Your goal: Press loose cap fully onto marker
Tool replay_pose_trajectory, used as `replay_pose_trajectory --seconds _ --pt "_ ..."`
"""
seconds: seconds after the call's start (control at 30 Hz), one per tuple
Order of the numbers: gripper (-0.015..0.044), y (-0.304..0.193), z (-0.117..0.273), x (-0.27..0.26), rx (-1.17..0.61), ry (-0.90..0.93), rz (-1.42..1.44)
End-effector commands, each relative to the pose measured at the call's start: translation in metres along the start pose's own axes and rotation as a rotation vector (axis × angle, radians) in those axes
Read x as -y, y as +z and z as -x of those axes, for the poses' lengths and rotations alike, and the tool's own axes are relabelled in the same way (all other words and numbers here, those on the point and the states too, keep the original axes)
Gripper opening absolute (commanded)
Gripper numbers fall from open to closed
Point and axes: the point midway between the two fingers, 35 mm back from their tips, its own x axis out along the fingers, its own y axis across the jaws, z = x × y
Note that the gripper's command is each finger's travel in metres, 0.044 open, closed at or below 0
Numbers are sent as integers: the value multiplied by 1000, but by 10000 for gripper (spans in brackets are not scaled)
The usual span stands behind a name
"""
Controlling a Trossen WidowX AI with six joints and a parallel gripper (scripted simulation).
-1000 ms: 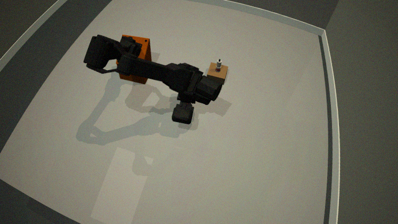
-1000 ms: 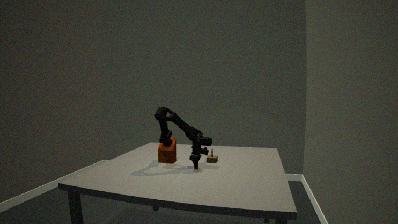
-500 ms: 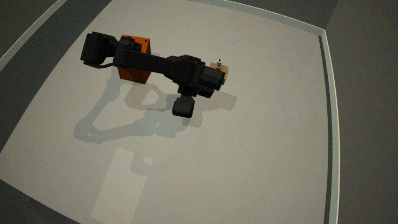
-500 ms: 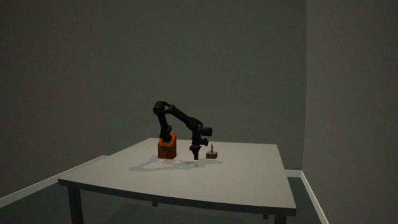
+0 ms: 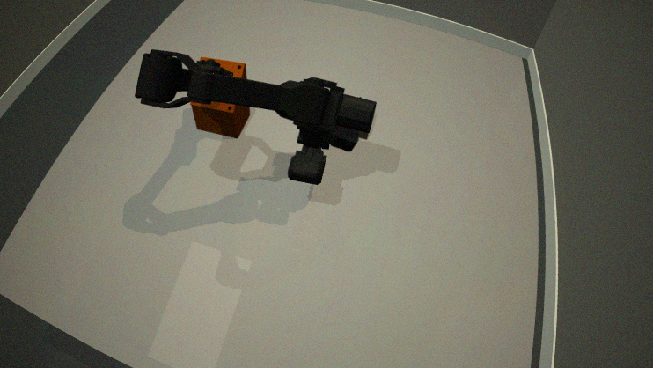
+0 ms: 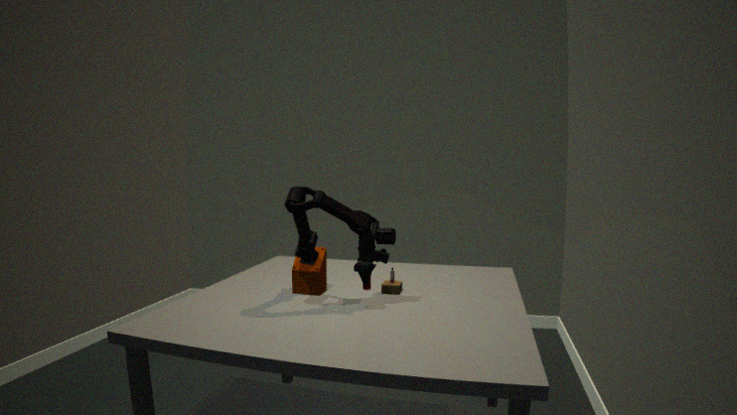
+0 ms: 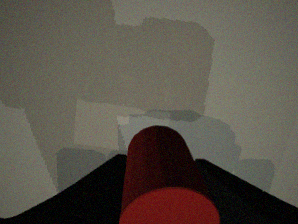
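Grey table (image 6: 438, 335) carries the pincer (image 6: 366, 283) clamped on the unlabelled red cap (image 7: 165, 192)

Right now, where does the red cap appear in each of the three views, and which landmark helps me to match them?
Top: not visible; the gripper near the centre hides it from above.
Exterior: the red cap shows as a small tip under the gripper, left of the marker in its holder block.
Wrist: the cap fills the lower centre, clamped between dark fingers.
Shared landmark: the gripper.
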Motion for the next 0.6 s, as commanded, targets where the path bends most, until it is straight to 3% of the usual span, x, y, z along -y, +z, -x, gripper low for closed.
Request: replay_pose_trajectory --seconds 0.0,0.57 --pt "0 9 3 -10 0 11 1" --pt "0 40 19 -57 12 23 -3"
